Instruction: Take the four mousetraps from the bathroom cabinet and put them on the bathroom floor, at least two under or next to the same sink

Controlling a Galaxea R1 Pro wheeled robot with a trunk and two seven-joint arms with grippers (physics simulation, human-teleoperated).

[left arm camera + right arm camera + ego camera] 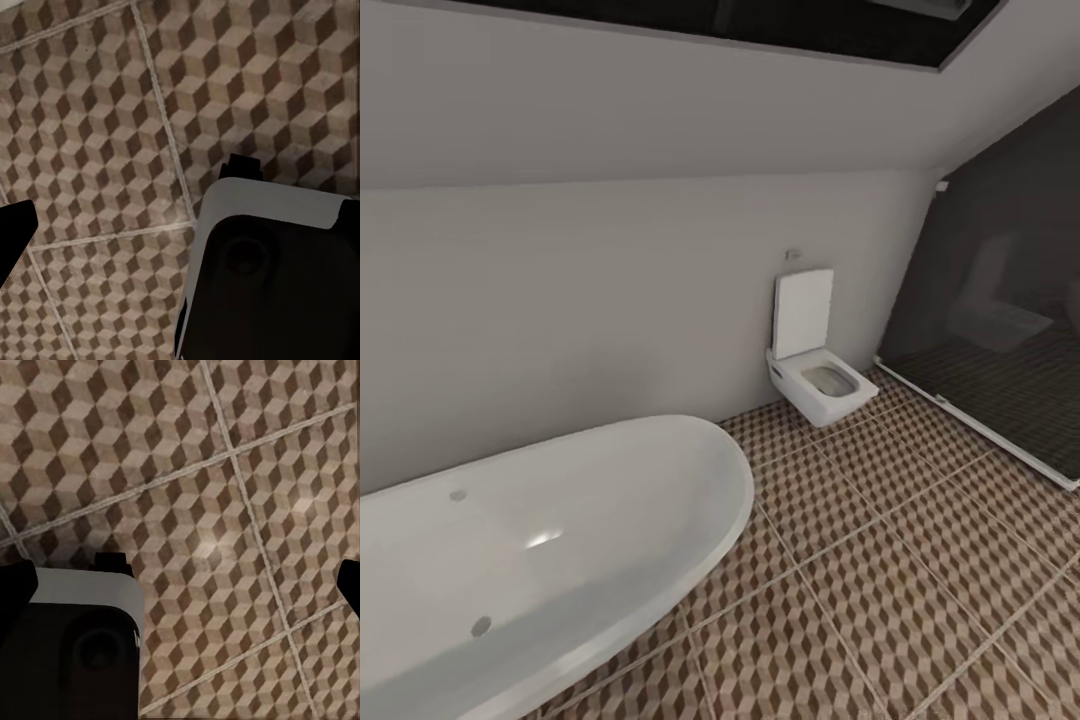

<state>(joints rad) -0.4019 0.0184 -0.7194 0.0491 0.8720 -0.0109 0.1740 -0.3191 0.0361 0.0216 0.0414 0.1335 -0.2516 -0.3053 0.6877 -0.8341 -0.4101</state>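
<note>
Both grippers look down at the bathroom floor (920, 560), and dark finger edges show at the borders of the wrist pictures. On the left gripper (180, 225), one black fingertip (13, 236) shows at one edge and a dark sliver at the opposite edge, so its fingers stand wide apart with nothing between them but tiles. On the right gripper (180, 581), a black fingertip (15, 585) sits at one border and another at the far border, likewise spread apart and holding nothing.

A white and black part of the robot's body (270, 277) rises into the left wrist view, and a similar one (75, 645) into the right wrist view.

From the head, the cube-patterned tiles run from the near right corner back to a pale wall (560, 300). A white oval bathtub (540, 540) fills the near left. A white toilet (815, 370) with its lid up hangs on the far wall. A dark glass shower screen (1000, 330) stands at the right, its pale base rail lying on the tiles.
</note>
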